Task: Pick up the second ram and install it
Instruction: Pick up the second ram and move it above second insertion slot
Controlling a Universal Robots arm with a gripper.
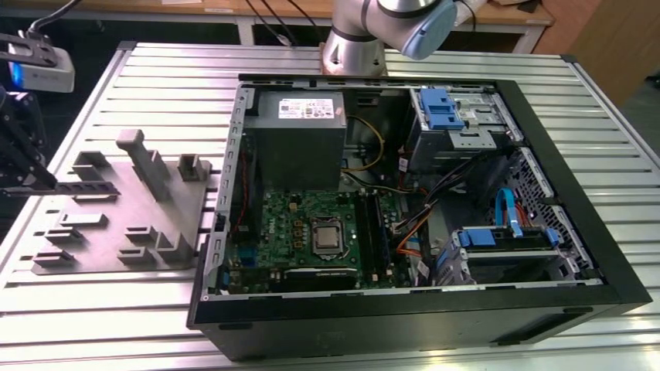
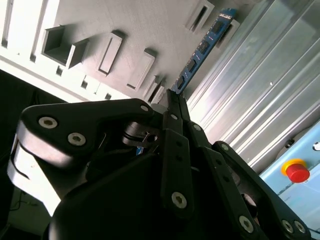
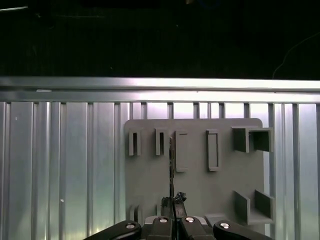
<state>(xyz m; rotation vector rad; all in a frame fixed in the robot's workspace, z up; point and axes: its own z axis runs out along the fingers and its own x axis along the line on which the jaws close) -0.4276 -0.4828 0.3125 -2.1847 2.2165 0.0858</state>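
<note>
I am looking down my gripper (image 2: 174,96) in both wrist views. Its two black fingers (image 2: 176,150) are pressed together on one end of the second ram (image 2: 202,48), a thin blue-edged memory stick with dark chips along it. In the first wrist view the stick shows edge-on as a dark line (image 3: 171,160) running straight out from the fingertips.

Just beyond the stick lies the grey moulded fixture tray (image 3: 200,192), with its row of narrow upright pockets. The stick's far end is beside one of those pockets. The stick is lifted clear of the tray. The tray rests on a table of ribbed aluminium slats (image 3: 60,150). A red emergency-stop button (image 2: 298,172) sits on a pale blue box past the table's edge.

In the exterior view the gripper is at the far left edge of the frame, over the tray's left end. The open black computer case (image 1: 593,270) fills the centre and right, well apart from the gripper. Inside it are the green motherboard (image 1: 278,224) at lower centre, with long black memory slots (image 1: 369,232), and the grey power supply (image 1: 299,131) above it. The arm's base (image 1: 356,42) stands at top centre, behind the case.
</note>
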